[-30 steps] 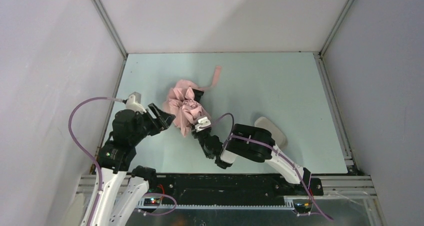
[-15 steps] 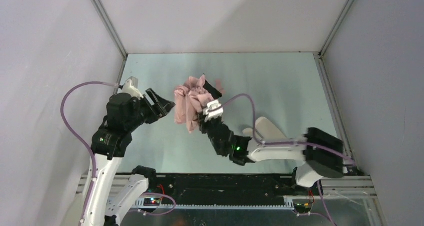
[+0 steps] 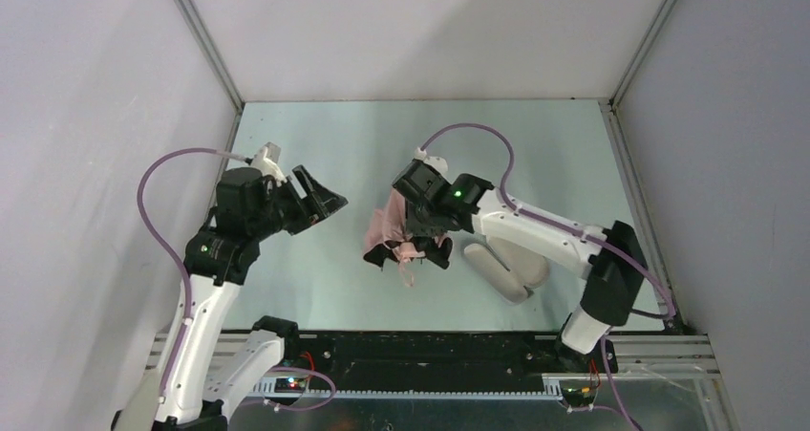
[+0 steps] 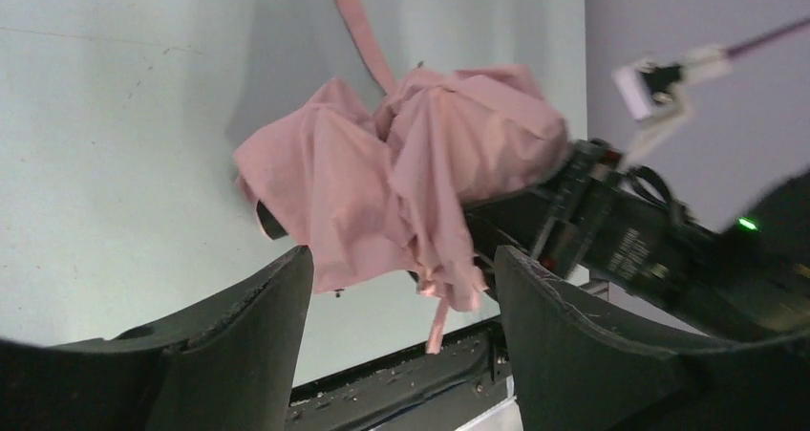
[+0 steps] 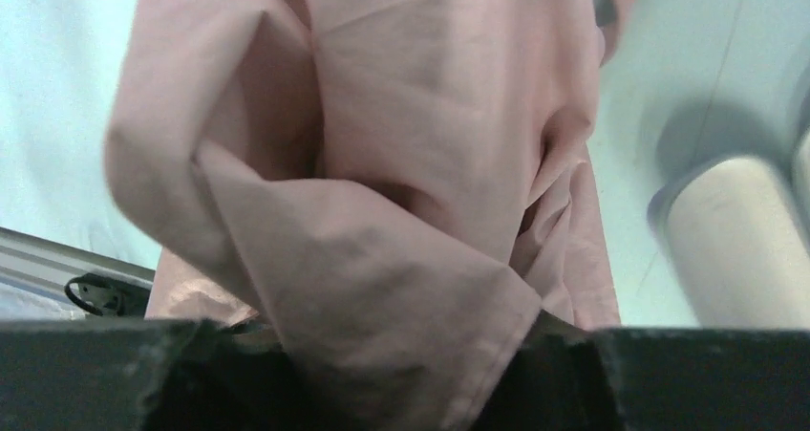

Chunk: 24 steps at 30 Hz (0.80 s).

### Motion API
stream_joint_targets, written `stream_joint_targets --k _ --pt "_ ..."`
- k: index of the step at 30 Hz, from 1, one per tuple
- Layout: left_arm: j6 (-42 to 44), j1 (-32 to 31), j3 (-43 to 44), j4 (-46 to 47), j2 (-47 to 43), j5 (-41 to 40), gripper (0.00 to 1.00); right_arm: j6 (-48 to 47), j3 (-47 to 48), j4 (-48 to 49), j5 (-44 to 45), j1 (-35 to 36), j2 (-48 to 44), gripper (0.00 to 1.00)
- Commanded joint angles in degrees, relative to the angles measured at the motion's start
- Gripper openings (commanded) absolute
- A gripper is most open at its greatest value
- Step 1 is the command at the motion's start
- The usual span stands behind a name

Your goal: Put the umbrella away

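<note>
The umbrella (image 3: 385, 230) is a crumpled pale pink fabric bundle with a loose pink strap, hanging above the table's middle. My right gripper (image 3: 416, 244) points toward the near edge and is shut on it. In the right wrist view the pink fabric (image 5: 382, 163) fills the frame, bunched between my dark fingers (image 5: 191, 374). My left gripper (image 3: 323, 202) is open and empty, just left of the umbrella and apart from it. In the left wrist view the umbrella (image 4: 401, 173) hangs beyond the open jaws of the left gripper (image 4: 403, 259).
A smooth pale cream oblong case (image 3: 506, 264) lies on the table right of the umbrella; it also shows in the right wrist view (image 5: 735, 245). The black rail (image 3: 430, 347) runs along the near edge. Grey walls enclose the pale green table (image 3: 535, 154).
My right arm has reached up and over, carrying the umbrella to the right and turning it. My left gripper has shifted slightly right, still open.
</note>
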Motion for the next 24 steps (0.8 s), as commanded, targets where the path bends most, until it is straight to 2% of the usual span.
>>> stream_joint_targets --k 1,3,5,9,12,16,20,24 --pt "0.8 0.2 -1.4 1.9 1.8 4.3 0.76 6.2 2.9 0.5 -12.3 -2.2 5.2 0.78" --pt "1.6 0.3 -2.5 2.0 3.1 5.4 0.77 4.8 3.4 5.5 -17.6 -3.7 7.4 0.97" --pt "1.7 0.3 -3.7 2.2 4.3 6.5 0.79 3.6 5.1 5.6 -19.7 -4.9 8.4 0.99" --pt "1.7 -0.4 -6.7 4.8 6.3 7.7 0.82 -1.9 4.2 2.0 -16.4 -6.5 4.7 0.99" --pt "2.7 -1.4 -7.9 6.5 9.6 7.6 0.83 -5.6 -4.1 1.9 -16.5 -10.1 -0.7 0.99" --pt "4.4 -6.3 -6.8 8.7 16.0 6.2 0.84 -7.7 -12.6 -0.8 -16.9 -15.4 -10.5 0.99" --pt "5.9 -10.5 -4.9 11.6 23.0 4.4 0.83 -5.7 -20.8 -2.5 -17.9 -21.0 -17.3 1.0" --pt "6.7 -12.7 -2.9 14.4 29.7 3.0 0.82 -1.3 -29.4 -0.1 -19.7 -27.7 -21.1 0.98"
